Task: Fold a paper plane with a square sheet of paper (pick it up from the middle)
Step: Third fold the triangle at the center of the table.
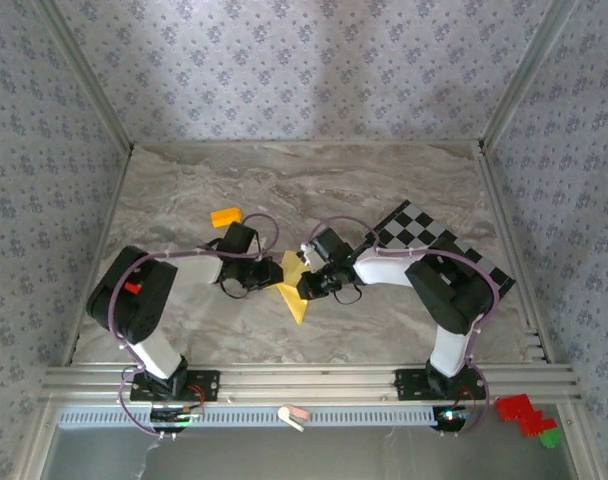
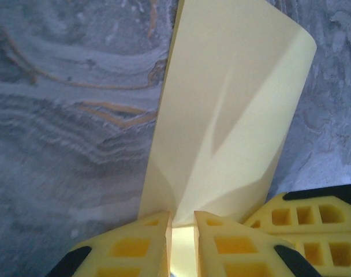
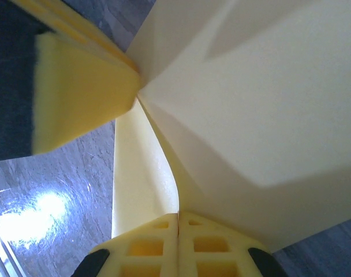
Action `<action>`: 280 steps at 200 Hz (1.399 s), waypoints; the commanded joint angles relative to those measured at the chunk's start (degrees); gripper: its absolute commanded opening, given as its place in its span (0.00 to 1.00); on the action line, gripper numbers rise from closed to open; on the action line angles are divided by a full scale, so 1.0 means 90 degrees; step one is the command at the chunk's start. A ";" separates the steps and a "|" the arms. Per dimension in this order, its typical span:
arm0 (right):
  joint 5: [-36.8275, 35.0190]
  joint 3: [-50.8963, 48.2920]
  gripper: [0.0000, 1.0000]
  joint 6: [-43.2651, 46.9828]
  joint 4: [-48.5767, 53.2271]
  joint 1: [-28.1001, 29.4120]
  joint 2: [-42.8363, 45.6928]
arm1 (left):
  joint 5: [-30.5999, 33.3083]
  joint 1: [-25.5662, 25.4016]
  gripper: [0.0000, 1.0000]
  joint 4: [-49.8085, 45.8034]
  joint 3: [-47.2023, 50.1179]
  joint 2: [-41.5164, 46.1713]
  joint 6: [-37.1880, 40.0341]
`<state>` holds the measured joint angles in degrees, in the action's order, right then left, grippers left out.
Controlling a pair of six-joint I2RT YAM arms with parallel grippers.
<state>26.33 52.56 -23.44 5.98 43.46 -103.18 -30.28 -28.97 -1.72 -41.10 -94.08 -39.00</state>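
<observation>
The square sheet of paper [image 1: 294, 292] is pale yellow, creased and partly folded, and stands up off the marble table [image 1: 384, 180] between both grippers. My right gripper [image 1: 306, 285] is shut on its lower edge; in the right wrist view the fingers [image 3: 178, 218] meet with the paper [image 3: 250, 104] curving out of them. My left gripper [image 1: 277, 272] faces it from the left. In the left wrist view its jaws [image 2: 182, 222] stand a narrow gap apart, and the paper [image 2: 227, 115] runs down into that gap. The right gripper's fingers [image 2: 305, 222] show beside them.
A small orange block [image 1: 225, 215] lies behind the left gripper. A black-and-white checkered board [image 1: 424, 232] lies under the right arm at the right. An aluminium rail [image 1: 304, 380] borders the near edge, with red and green pieces [image 1: 524, 412] beyond it.
</observation>
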 commanded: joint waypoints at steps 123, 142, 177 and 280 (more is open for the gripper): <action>-0.0630 -0.0125 0.01 0.0139 0.0826 0.0005 -0.0431 | -0.0029 -0.0221 0.19 0.0176 0.0000 -0.0337 -0.0032; -0.0614 -0.0096 0.01 0.0149 0.0834 0.0005 -0.0440 | 0.0006 -0.0199 0.19 0.0132 0.0053 -0.0268 -0.0022; -0.0601 -0.0094 0.01 0.0156 0.0852 -0.0013 -0.0460 | -0.0098 -0.0260 0.20 0.0132 0.0045 0.0239 -0.0124; -0.0572 -0.0049 0.01 0.0165 0.0845 -0.0020 -0.0529 | -0.0429 -0.0408 0.21 0.0532 -0.0041 -0.0240 -0.0364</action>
<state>26.41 53.58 -23.24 6.94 43.46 -103.83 -33.65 -32.84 2.00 -41.04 -94.91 -41.98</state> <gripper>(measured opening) 0.052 0.212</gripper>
